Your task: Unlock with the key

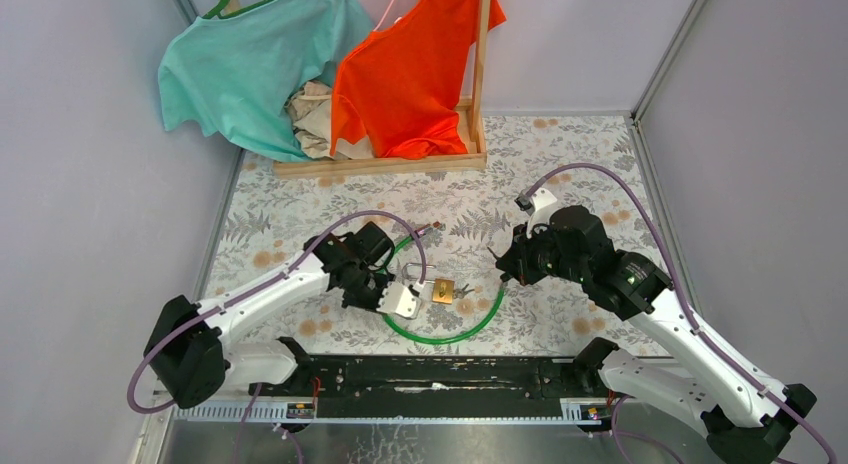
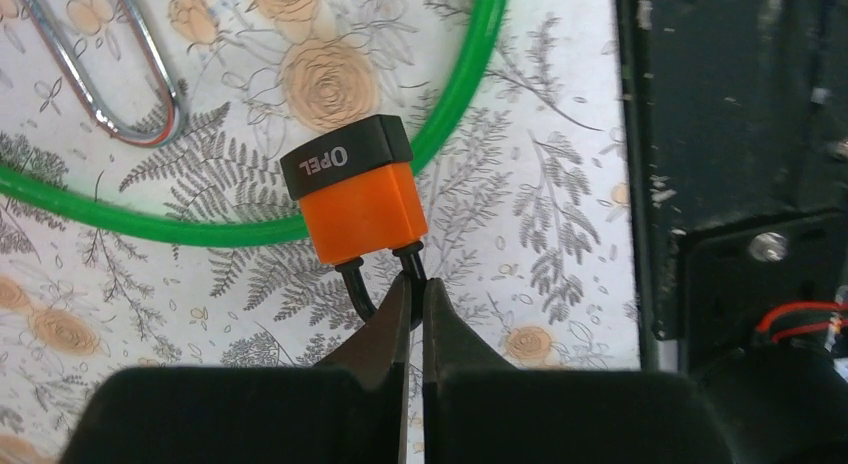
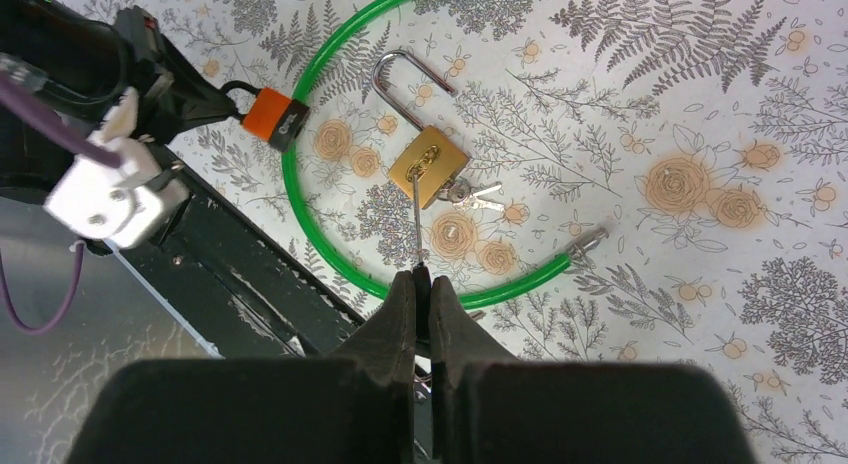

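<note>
Near edge: black rail (image 1: 430, 369) runs along the front of the tabletop (image 1: 580, 184), near the closest arc of the green cable (image 1: 445, 340).
Left hand (image 2: 416, 289): pressed together, pinching the black loop (image 2: 358, 292) of an orange tag (image 2: 360, 199). The tag's black end touches the cable.
Right hand (image 3: 420, 279): pressed together on a thin metal tool that points toward the padlock but doesn't reach it.
Padlock (image 3: 430, 164): lies flat inside the cable ring, between the two hands.
Keys (image 3: 475, 194): stick out of the body at the end opposite the shackle (image 3: 425, 69). Whether one is seated in the keyhole, cannot tell.
Long axis: across the tabletop, with the shackle bend toward the left arm and the key end toward the right arm.
Nearer hand: the left. In the right wrist view the keys lie ahead of the tips and slightly to the right.
Judgement: the turn needs a grip on the key itself, not the tool.
Room: bare tabletop beyond the keys. The cable arc lies far below the right hand's tips.
Far: wooden rack (image 1: 380, 166) with shirts, well apart.
</note>
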